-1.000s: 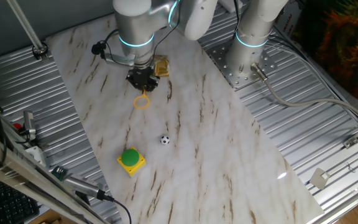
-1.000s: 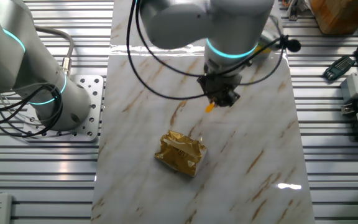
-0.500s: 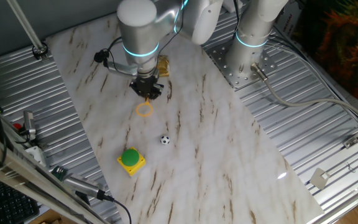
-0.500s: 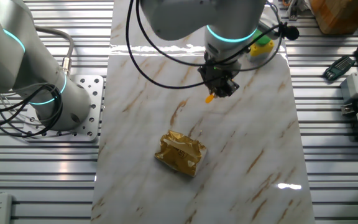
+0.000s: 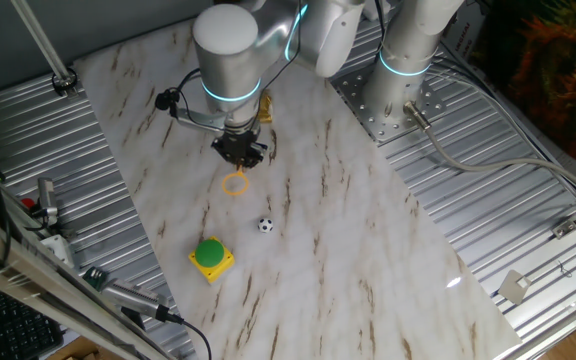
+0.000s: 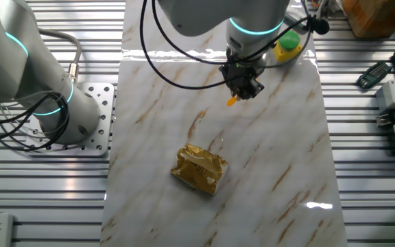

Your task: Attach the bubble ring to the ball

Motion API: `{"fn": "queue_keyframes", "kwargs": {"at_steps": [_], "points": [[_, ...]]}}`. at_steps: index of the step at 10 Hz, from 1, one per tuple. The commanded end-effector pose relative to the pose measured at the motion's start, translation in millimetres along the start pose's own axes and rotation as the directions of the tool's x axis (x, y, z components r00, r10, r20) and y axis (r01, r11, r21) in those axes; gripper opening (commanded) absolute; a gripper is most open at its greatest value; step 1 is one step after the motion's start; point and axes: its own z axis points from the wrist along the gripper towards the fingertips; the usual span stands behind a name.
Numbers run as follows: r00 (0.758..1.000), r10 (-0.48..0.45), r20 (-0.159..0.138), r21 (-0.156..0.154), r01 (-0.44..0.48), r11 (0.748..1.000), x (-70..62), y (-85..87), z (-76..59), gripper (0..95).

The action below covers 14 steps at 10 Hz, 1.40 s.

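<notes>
My gripper (image 5: 240,158) is shut on the handle of the orange-yellow bubble ring (image 5: 235,182), whose loop hangs below the fingers just above the marble board. In the other fixed view the gripper (image 6: 242,90) shows only a small orange tip of the ring (image 6: 231,101). The tiny black-and-white ball (image 5: 265,225) lies on the board, a short way toward the front and slightly right of the ring. The ball is hidden in the other fixed view.
A green button on a yellow base (image 5: 210,255) sits front-left of the ball; it also shows in the other fixed view (image 6: 287,45). A crumpled golden wrapper (image 6: 199,167) lies behind the gripper. Ribbed metal (image 5: 528,230) surrounds the marble board (image 5: 348,260). The arm's base (image 5: 400,90) stands at the right.
My gripper has carried the bubble ring toward the ball, down and slightly right in the first fixed view. The ball and button have not moved.
</notes>
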Motion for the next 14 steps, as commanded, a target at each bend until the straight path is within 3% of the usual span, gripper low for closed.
{"fn": "queue_keyframes", "kwargs": {"at_steps": [1,5,11,14], "points": [[1.000,0.006,0.000,0.001,-0.006,1.000,-1.4,1.7,0.9,0.0],[1.000,0.016,0.001,-0.006,-0.016,1.000,-12.5,6.7,-1.9,0.0],[1.000,0.012,0.001,-0.011,-0.012,1.000,-13.2,6.8,-3.0,0.0],[1.000,0.016,-0.016,0.012,-0.016,1.000,-13.2,6.8,-3.0,0.0]]}}
